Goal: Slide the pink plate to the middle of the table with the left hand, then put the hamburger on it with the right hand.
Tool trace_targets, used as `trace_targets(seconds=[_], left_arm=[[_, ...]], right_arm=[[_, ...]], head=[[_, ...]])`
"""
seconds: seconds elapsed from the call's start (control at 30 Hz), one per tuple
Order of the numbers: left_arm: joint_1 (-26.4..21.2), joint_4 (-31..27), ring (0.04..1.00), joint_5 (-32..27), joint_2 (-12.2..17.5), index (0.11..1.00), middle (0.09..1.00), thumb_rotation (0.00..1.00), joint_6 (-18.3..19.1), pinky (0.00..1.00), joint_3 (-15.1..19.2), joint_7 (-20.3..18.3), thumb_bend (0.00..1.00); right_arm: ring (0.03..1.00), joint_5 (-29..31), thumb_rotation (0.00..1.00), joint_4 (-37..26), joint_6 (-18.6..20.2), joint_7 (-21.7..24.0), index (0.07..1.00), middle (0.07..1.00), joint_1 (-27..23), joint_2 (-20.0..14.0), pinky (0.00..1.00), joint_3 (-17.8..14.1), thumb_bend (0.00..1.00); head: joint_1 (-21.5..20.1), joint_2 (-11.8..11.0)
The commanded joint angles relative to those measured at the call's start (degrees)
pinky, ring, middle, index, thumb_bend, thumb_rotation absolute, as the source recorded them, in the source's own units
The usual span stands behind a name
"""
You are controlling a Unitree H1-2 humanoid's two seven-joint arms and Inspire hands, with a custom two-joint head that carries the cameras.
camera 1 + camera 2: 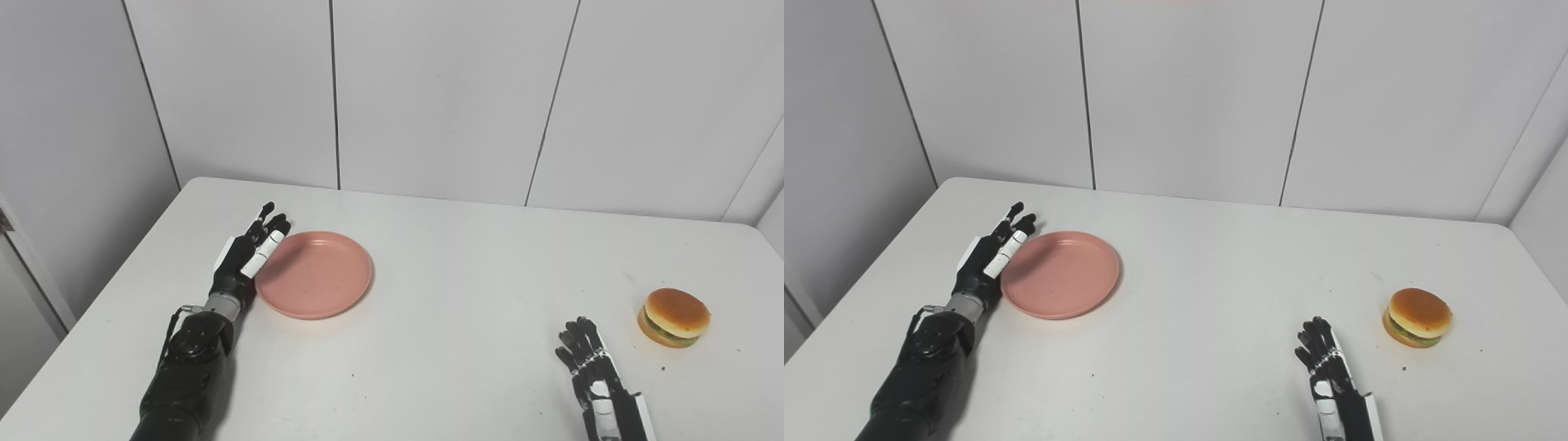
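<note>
As seen, hamburger (674, 317) upright, plate (313, 274) seemingly flat

White table (465, 263), rounded corners; pale panelled wall (441, 92) behind, dark vertical seams; even light.

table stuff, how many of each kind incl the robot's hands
pink plate: 1
hamburger: 1
robot hands: 2, the left hand open beside the plate's left rim, the right hand open, left of the hamburger and apart from it
total: 4
</note>
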Motion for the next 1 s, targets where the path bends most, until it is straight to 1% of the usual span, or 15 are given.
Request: trace_targets(seconds=[0.0,0.1,0.17,0.23,0.3,0.37,0.4,0.43,0.53,0.67,0.7,0.77,0.97], left_arm=[[-0.5,-1.6,0.914,0.1,-1.5,0.956,0.932,0.69,0.8,0.80,-0.8,-0.7,0.86],[-0.2,-2.7,0.912,-0.5,-2.3,0.954,0.934,0.69,2.5,0.80,-0.8,-1.1,0.86],[0.1,-3.6,0.907,-0.5,-2.9,0.952,0.922,0.69,3.6,0.81,-0.9,-1.2,0.89],[0.3,-4.3,0.906,-0.9,-3.3,0.956,0.921,0.71,4.5,0.80,-1.1,-2.0,0.89],[0.5,-5.1,0.929,-2.2,-3.9,0.969,0.938,0.71,5.9,0.84,-0.9,-3.0,0.89],[1.0,-6.4,0.937,-2.8,-4.6,0.971,0.941,0.72,7.2,0.86,-0.8,-2.9,0.89],[1.2,-6.9,0.939,-3.0,-4.9,0.974,0.944,0.73,8.0,0.86,-0.9,-2.6,0.90],[1.4,-7.3,0.940,-3.0,-5.2,0.972,0.941,0.74,8.6,0.86,-0.9,-2.3,0.92],[1.9,-8.5,0.941,-1.9,-5.9,0.977,0.945,0.74,10.1,0.84,-1.8,-1.9,0.90],[2.1,-9.6,0.942,-1.0,-6.5,0.965,0.947,0.73,11.5,0.82,-3.0,-1.6,0.88],[2.2,-9.9,0.938,-0.9,-6.7,0.957,0.942,0.71,11.7,0.83,-3.2,-1.5,0.89],[2.3,-10.4,0.938,-0.6,-7.2,0.957,0.945,0.71,12.3,0.83,-3.5,-1.4,0.89],[2.3,-10.6,0.948,0.3,-7.8,0.968,0.951,0.72,11.5,0.84,-4.7,-1.5,0.88]], right_arm=[[0.926,-0.6,0.88,1.2,4.6,-0.3,0.930,0.927,0.9,-0.1,0.92,1.0,0.77],[0.926,-0.5,0.88,1.1,4.8,-0.3,0.929,0.927,1.0,-0.1,0.92,1.1,0.78],[0.929,-0.5,0.88,1.1,5.0,-0.4,0.929,0.929,1.0,-0.1,0.92,1.2,0.78],[0.925,-0.5,0.88,1.1,4.8,-0.4,0.928,0.927,0.9,-0.2,0.91,1.3,0.77],[0.922,-0.5,0.88,1.0,4.8,-0.4,0.926,0.924,0.9,-0.2,0.91,1.4,0.78],[0.922,-0.6,0.88,1.0,4.7,-0.4,0.924,0.923,1.0,-0.1,0.91,1.4,0.78],[0.923,-0.6,0.88,1.0,4.7,-0.4,0.924,0.924,1.0,-0.2,0.91,1.4,0.77],[0.922,-0.5,0.88,1.0,4.7,-0.4,0.923,0.924,1.0,-0.2,0.91,1.4,0.77],[0.922,-0.4,0.88,0.8,4.8,-0.4,0.922,0.924,1.1,-0.2,0.91,1.5,0.77],[0.922,-0.6,0.89,0.7,4.8,-0.5,0.922,0.925,1.1,-0.1,0.90,1.5,0.77],[0.921,-0.7,0.89,0.7,4.8,-0.5,0.920,0.923,1.1,-0.1,0.90,1.5,0.77],[0.920,-0.9,0.89,0.6,4.9,-0.7,0.919,0.922,1.1,0.0,0.90,1.6,0.78],[0.923,-1.0,0.89,0.4,5.0,-0.8,0.924,0.926,1.1,0.2,0.90,1.8,0.77]], head=[[0.0,0.1],[-0.1,0.1],[-0.2,0.1],[-0.2,0.1],[-0.3,0.2],[-0.4,0.2],[-0.4,0.3],[-0.4,0.3],[-0.4,0.4],[-0.5,0.5],[-0.5,0.5],[-0.6,0.5],[-0.9,0.6]])
